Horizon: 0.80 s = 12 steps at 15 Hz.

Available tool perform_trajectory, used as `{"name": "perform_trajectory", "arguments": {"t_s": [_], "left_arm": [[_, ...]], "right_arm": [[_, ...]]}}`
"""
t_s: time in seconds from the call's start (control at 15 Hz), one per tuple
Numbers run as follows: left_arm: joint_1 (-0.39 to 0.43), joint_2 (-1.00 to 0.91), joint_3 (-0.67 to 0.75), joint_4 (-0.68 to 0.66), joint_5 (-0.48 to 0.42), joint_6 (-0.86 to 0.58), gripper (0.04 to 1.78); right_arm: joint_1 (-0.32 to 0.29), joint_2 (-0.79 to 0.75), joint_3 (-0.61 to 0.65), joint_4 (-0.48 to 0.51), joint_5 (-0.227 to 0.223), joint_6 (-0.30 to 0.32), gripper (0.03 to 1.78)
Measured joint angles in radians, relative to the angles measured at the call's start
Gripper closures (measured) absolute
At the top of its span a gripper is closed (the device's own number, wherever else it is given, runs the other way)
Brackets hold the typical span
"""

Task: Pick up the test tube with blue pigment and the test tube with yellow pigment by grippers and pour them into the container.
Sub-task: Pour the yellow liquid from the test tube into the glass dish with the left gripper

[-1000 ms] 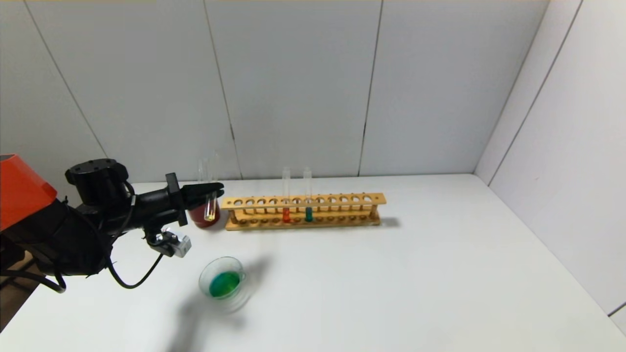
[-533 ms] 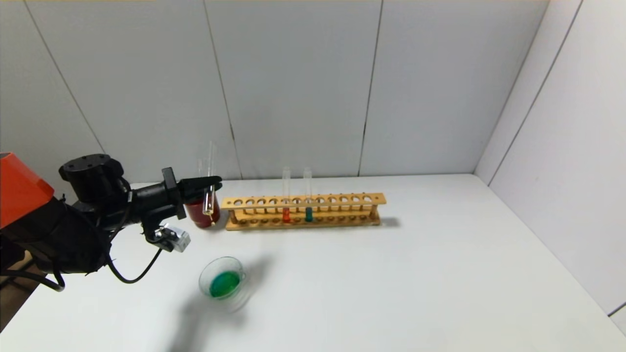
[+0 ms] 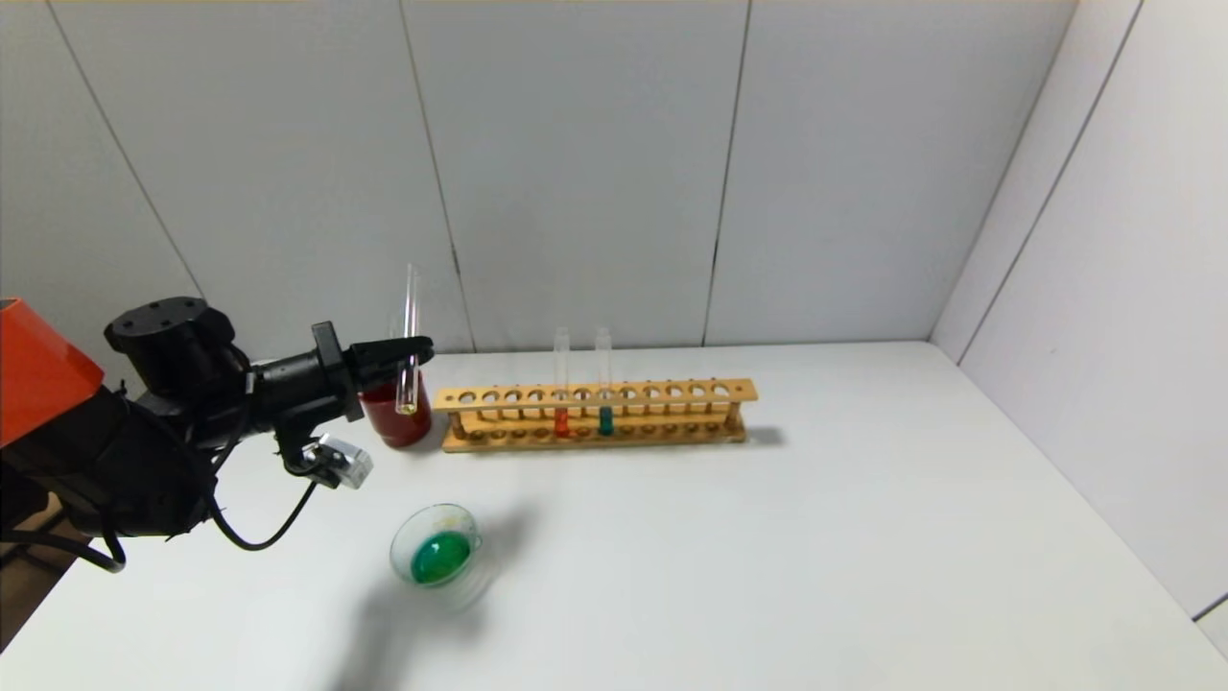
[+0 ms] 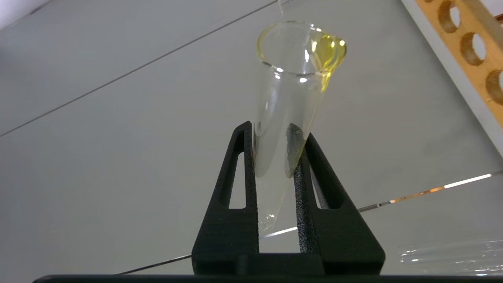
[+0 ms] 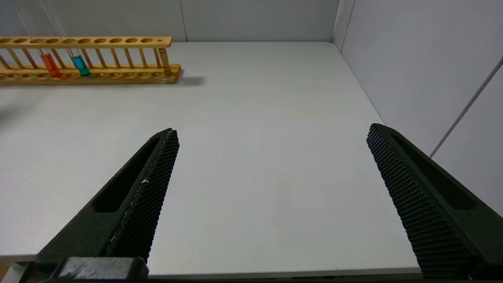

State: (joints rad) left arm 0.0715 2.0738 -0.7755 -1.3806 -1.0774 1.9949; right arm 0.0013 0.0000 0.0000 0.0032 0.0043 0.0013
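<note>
Yellow-pigment test tube point(image 3: 409, 341) sits clamped upside down in my left gripper point(image 3: 411, 349), fingers point(image 4: 239, 165) shut tight on its glass high above the container near the left end of the wooden rack point(image 3: 595, 413), and I judge I hold it mouth down so the little yellow remaining drains out. Forward of that rack, the container point(image 3: 436, 552) already holds green liquid, so it seems both pigments have gone in. My right gripper point(image 5: 271, 196) hangs wide open and empty, well off from the rack, since it has nothing to do.
</note>
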Motion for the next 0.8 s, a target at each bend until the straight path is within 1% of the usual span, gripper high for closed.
{"name": "perform_trajectory", "arguments": {"t_s": [0.2,0.67,0.8], "left_arm": [[0.006,-0.001,0.001,-0.087,0.029,0.001,1.51],[0.008,-0.001,0.017,-0.093,0.031,0.001,1.51],[0.008,-0.003,0.046,-0.096,0.055,-0.003,1.51]], "right_arm": [[0.000,0.000,0.000,0.000,0.000,-0.001,0.06],[0.000,0.000,0.000,0.000,0.000,0.000,0.06],[0.000,0.000,0.000,0.000,0.000,0.000,0.06]]}}
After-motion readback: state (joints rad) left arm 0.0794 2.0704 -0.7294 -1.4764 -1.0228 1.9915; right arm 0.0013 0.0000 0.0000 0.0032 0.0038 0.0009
